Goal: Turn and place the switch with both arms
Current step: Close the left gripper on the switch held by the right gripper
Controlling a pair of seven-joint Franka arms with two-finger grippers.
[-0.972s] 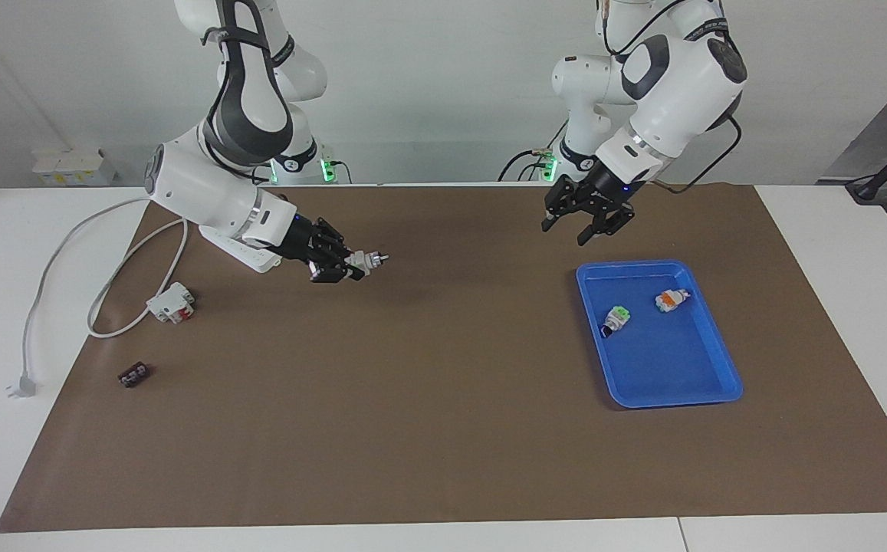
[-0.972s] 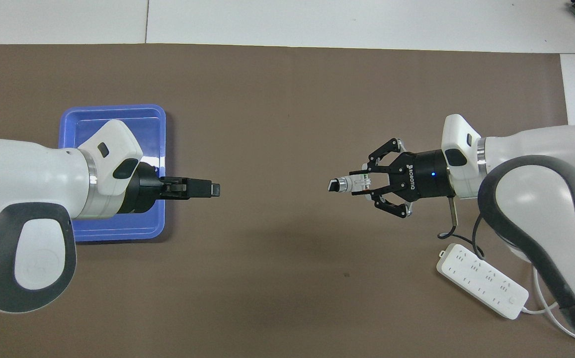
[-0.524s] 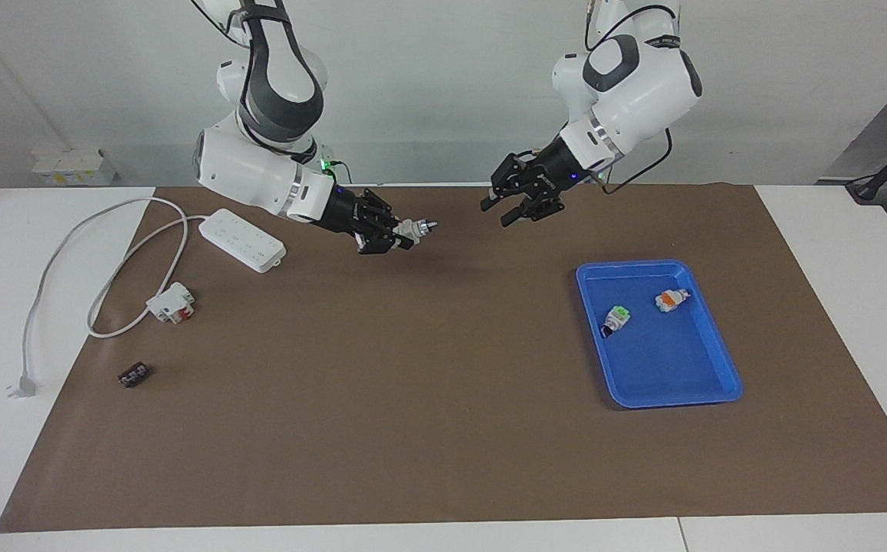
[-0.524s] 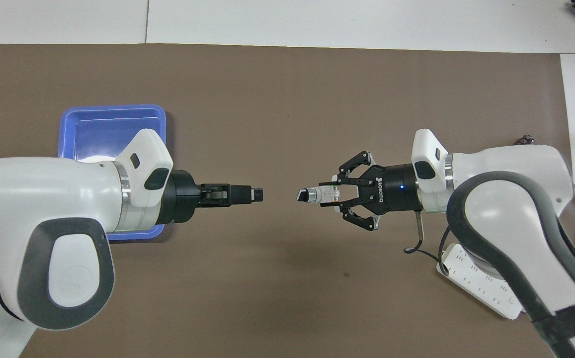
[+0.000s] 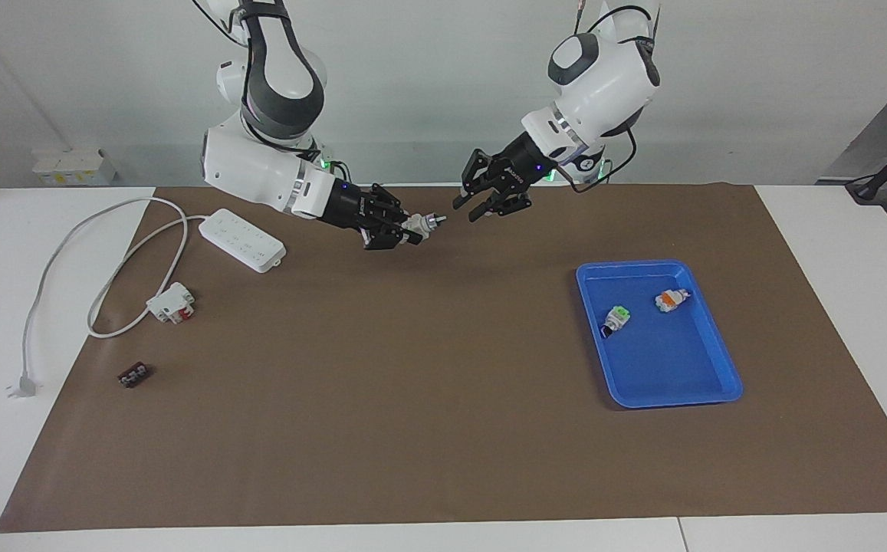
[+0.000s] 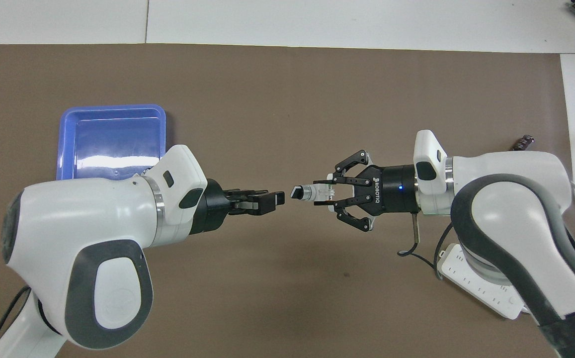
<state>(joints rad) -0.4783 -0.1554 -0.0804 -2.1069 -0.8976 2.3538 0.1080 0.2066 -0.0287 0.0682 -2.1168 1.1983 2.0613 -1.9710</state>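
My right gripper [image 5: 411,231] [image 6: 330,191] is shut on the switch [image 5: 422,225] [image 6: 309,192] and holds it level above the brown mat, near the robots' edge. The switch has a white body, and its black-and-silver tip points at my left gripper. Its cap sits hidden between the fingers. My left gripper [image 5: 471,211] [image 6: 278,199] is open and empty, in the air a short gap from the tip, apart from it. A second, green-capped switch [image 5: 616,319] lies in the blue tray [image 5: 728,366] [image 6: 113,108].
An orange-capped switch [image 5: 671,300] lies in the tray too. A white power strip [image 5: 242,240] [image 6: 481,288], its cord, a white-and-red block [image 5: 172,302] and a small dark part [image 5: 134,375] [image 6: 522,142] lie toward the right arm's end.
Both grippers have moved toward each other over the middle of the mat. The gap between the switch's tip and my left gripper has shrunk to a short one. The grip on the switch is unchanged.
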